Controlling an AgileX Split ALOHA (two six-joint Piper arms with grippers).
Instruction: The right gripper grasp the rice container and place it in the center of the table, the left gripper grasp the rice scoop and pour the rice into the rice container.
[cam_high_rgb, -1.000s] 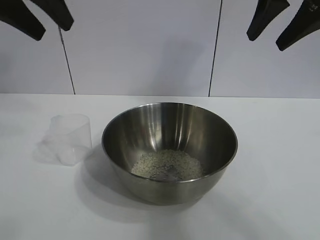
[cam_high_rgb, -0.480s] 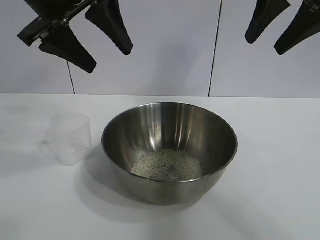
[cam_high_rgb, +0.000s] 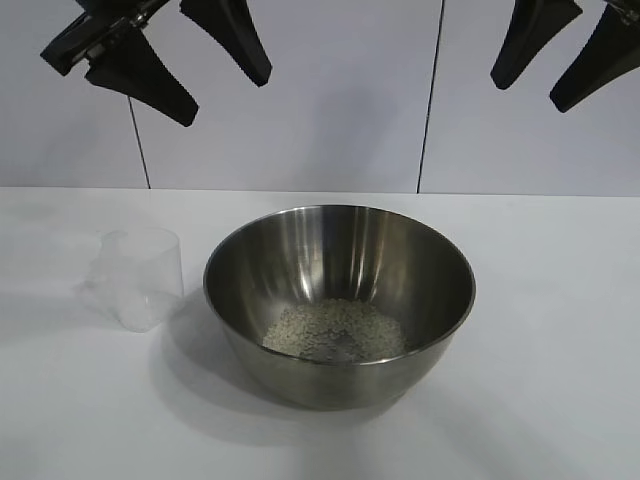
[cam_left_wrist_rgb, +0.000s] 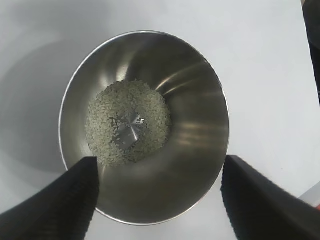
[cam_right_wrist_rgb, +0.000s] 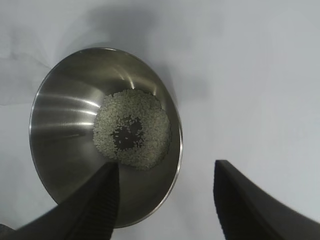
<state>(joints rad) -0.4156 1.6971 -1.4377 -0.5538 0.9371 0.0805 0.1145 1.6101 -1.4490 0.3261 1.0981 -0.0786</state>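
Note:
The rice container (cam_high_rgb: 340, 300), a shiny steel bowl, stands in the middle of the white table (cam_high_rgb: 560, 330) with a ring of rice (cam_high_rgb: 335, 330) in its bottom. It also shows in the left wrist view (cam_left_wrist_rgb: 190, 150) and the right wrist view (cam_right_wrist_rgb: 65, 130). The rice scoop (cam_high_rgb: 140, 275), a clear plastic cup, stands empty on the table just left of the bowl. My left gripper (cam_high_rgb: 225, 95) hangs high above the table at the upper left, open and empty. My right gripper (cam_high_rgb: 525, 95) hangs high at the upper right, open and empty.
A white panelled wall (cam_high_rgb: 300, 100) with dark seams rises behind the table. White tabletop lies to the right of the bowl and in front of it.
My left gripper has come further into view from the upper left, then lifted slightly. The bowl, scoop and right gripper have stayed put.

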